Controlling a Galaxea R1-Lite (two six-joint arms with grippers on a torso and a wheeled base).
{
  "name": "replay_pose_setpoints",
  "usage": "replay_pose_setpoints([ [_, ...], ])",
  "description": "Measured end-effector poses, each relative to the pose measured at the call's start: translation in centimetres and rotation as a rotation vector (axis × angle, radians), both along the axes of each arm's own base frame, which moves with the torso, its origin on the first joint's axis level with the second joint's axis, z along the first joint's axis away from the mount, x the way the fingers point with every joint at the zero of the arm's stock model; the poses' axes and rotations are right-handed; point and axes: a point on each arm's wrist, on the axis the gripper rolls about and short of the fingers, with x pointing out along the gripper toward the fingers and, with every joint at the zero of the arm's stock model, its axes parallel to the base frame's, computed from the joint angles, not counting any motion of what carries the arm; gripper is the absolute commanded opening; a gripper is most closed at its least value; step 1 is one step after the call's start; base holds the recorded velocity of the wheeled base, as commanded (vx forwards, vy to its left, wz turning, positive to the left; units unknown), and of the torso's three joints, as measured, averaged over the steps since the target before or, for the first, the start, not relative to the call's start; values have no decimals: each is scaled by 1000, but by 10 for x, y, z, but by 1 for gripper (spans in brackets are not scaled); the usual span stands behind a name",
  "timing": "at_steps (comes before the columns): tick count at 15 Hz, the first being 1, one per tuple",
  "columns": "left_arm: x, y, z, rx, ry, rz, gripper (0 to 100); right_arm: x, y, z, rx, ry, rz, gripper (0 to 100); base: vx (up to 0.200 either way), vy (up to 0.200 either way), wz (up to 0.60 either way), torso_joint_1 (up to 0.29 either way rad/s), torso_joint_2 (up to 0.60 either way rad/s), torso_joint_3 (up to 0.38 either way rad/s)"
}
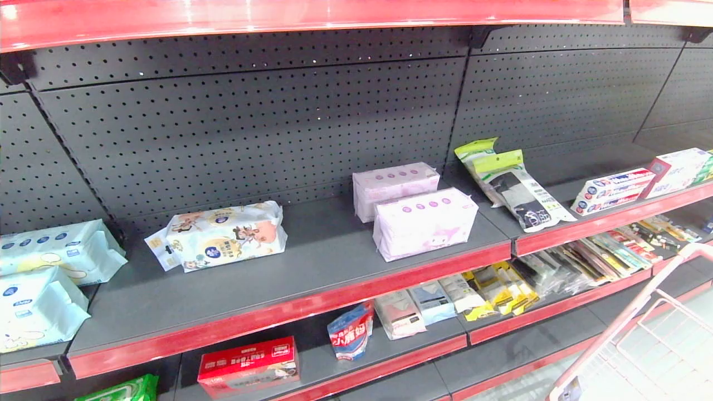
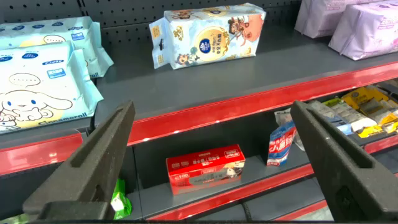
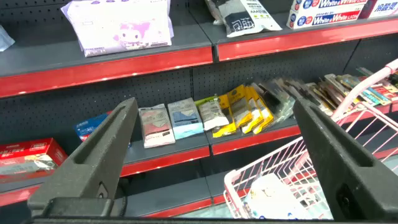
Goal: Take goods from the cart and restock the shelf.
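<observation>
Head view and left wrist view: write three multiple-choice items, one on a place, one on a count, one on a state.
1. The red rectangular carton lies: A) on the lower shelf, left of the blue plastic pouch; B) beside the pink packs; C) on the floor.
2. Pink plastic-wrapped tissue packs on the dark grey middle shelf: A) one; B) two; C) four.
3. The left gripper is: A) shut on a pack; B) shut on the carton; C) open and empty.
1 A, it sits a level below the packs, pouch on its right; 2 B, one pack stands behind the other; 3 C, its jaws stand apart with nothing between.
</observation>
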Motion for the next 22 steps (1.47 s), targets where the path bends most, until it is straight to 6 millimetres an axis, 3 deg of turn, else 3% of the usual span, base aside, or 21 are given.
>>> replay_pose_setpoints([
  [5, 0, 0, 0, -1, 1, 2, 100, -2, 0, 8, -20, -22, -19, 100, 0, 0, 0, 0, 0, 0],
  [7, 0, 0, 0, -1, 1, 3, 100, -8, -1, 45, 5, -97, -65, 100, 0, 0, 0, 0, 0, 0],
  [10, 0, 0, 0, -2, 1, 3, 100, 0, -2, 139, 37, -99, -107, 100, 0, 0, 0, 0, 0, 0],
  [12, 0, 0, 0, -2, 1, 3, 100, 38, -3, 183, 23, 71, -156, 100, 0, 0, 0, 0, 0, 0],
  [13, 0, 0, 0, -2, 1, 3, 100, 62, -6, 189, 9, 187, -190, 100, 0, 0, 0, 0, 0, 0],
  [15, 0, 0, 0, -2, 1, 3, 100, 115, -22, 173, -66, 474, -265, 100, 0, 0, 0, 0, 0, 0],
  [18, 0, 0, 0, -2, 1, 3, 100, 167, -54, 124, -97, 836, -307, 100, 0, 0, 0, 0, 0, 0],
  [22, 0, 0, 0, -2, 1, 3, 100, 194, -83, 61, -180, 1099, -244, 100, 0, 0, 0, 0, 0, 0],
])
